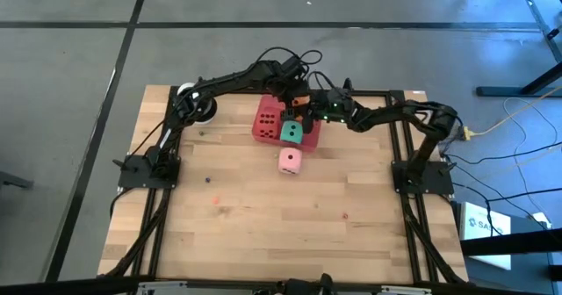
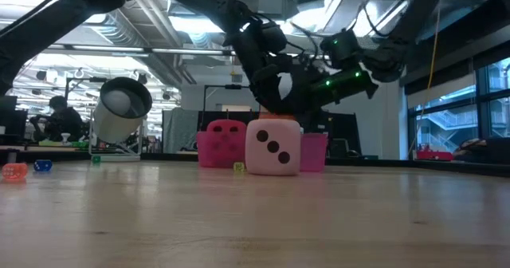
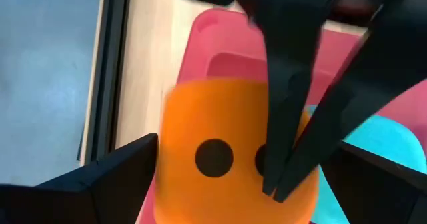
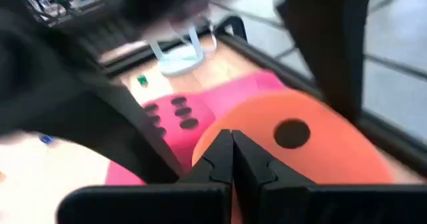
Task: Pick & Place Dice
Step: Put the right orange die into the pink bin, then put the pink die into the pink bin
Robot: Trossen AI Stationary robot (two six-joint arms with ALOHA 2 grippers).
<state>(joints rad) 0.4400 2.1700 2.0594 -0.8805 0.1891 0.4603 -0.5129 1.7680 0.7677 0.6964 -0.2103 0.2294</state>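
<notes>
The orange die [image 1: 299, 103] [image 3: 227, 157] is between my left gripper's [image 3: 243, 167] fingers, above the far right part of the pink tray [image 1: 307, 140]. My left gripper [image 1: 292, 96] reaches in from the table's far left. My right gripper [image 4: 232, 136] [image 1: 312, 111] is shut and comes from the right, its tips at the orange die [image 4: 300, 144]. The red die [image 1: 268, 119] and the green die [image 1: 291, 133] sit in the tray. The light pink die [image 1: 290, 161] [image 2: 273, 147] rests on the table just near of the tray. My left gripper has the orange die between its two open fingers [image 3: 127, 164], one at each opposite side face [image 3: 167, 151]. The second side is partly hidden by the other arm. My right gripper's shut fingertips [image 3: 283, 177] lie against the die's pip face [image 3: 257, 161], coming from the table's right; whether they press cannot be told.
A white round object on a stand [image 1: 198, 102] [image 2: 122, 104] stands near the table's far left corner. Small coloured bits [image 2: 24, 170] lie on the wood. Black frame rails [image 1: 399, 146] run along the table's sides. The near half of the table [image 1: 281, 233] is bare wood.
</notes>
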